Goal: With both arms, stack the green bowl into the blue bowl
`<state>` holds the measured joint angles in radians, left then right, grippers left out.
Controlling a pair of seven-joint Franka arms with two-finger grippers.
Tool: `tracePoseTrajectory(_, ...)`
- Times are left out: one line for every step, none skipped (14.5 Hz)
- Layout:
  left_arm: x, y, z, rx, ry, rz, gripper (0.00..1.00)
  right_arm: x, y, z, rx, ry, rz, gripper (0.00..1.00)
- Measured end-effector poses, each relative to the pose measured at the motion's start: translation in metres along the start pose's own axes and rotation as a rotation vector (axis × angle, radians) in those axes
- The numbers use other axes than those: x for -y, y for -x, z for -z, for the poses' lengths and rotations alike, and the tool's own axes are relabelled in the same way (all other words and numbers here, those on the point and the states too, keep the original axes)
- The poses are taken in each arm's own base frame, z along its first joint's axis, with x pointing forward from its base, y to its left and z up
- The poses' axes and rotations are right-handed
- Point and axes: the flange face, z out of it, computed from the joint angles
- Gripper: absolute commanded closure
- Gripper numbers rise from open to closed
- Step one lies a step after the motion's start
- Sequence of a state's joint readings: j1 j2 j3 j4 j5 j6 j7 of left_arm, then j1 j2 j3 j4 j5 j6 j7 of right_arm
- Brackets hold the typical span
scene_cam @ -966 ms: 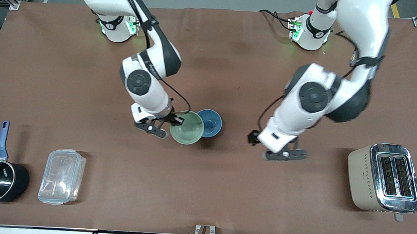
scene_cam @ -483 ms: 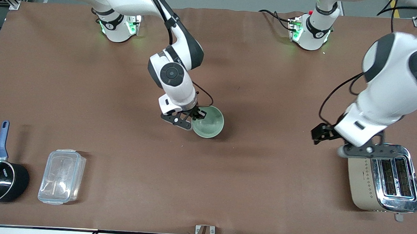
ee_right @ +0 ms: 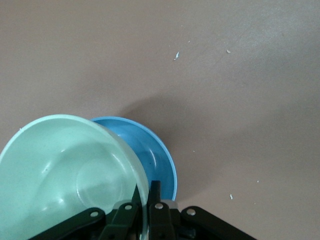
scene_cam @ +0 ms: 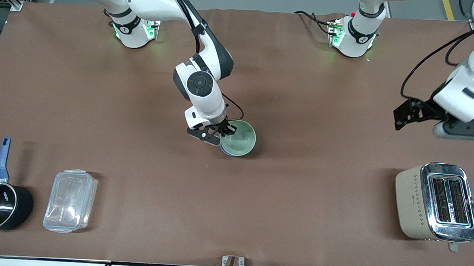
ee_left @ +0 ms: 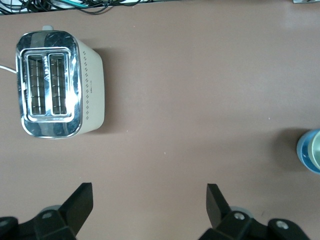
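Your right gripper (scene_cam: pixel 224 131) is clamped on the green bowl's (scene_cam: pixel 238 138) rim and has carried it from beside the blue bowl (ee_right: pixel 157 155) to over it, tilted, mid-table. Nesting looks nearly done; lowering and letting go remain. Your left gripper (ee_left: pixel 149 200), fingers spread and empty, has pulled back past the toaster (scene_cam: pixel 436 202) toward its own end of the table

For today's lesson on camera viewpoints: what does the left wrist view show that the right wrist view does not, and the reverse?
Only the left wrist view shows the toaster and the open left gripper hanging over bare table. Only the right wrist view shows the right gripper shut on the green bowl's rim, with that bowl tilted over the blue bowl. Both show the two bowls and the brown table.
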<state>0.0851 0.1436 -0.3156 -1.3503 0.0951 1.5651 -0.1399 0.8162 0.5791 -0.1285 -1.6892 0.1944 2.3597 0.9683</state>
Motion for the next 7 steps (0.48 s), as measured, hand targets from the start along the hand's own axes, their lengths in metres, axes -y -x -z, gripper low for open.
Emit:
tracePoseTrajectory(0.005,0.007,0.006,0.015,0.011,-0.003,0.0,0.0,0.0,-0.001,0.0,0.001,0.0,0.98)
tracePoseTrajectory(0.014,0.012,0.011,0.029,0.021,-0.002,0.0,-0.001,0.0,-0.003,0.002,0.005,0.0,0.97)
tracePoseTrajectory(0.025,0.018,0.014,0.042,0.026,0.004,0.0,-0.003,0.002,-0.007,0.005,0.012,0.0,0.97)
tracePoseTrajectory(0.033,0.024,0.016,0.06,0.025,0.014,0.0,-0.004,0.003,-0.011,0.008,0.018,0.001,0.97)
tracePoseTrajectory(0.037,0.031,0.018,0.078,0.023,0.019,0.0,-0.005,0.005,-0.015,0.01,0.023,0.002,0.97)
tracePoseTrajectory(0.038,0.038,0.02,0.089,0.02,0.018,0.0,-0.007,0.006,-0.018,0.009,0.023,0.003,0.96)
tracePoseTrajectory(0.036,0.046,0.022,0.096,0.018,0.016,0.0,-0.007,0.008,-0.021,0.004,0.019,0.005,0.96)
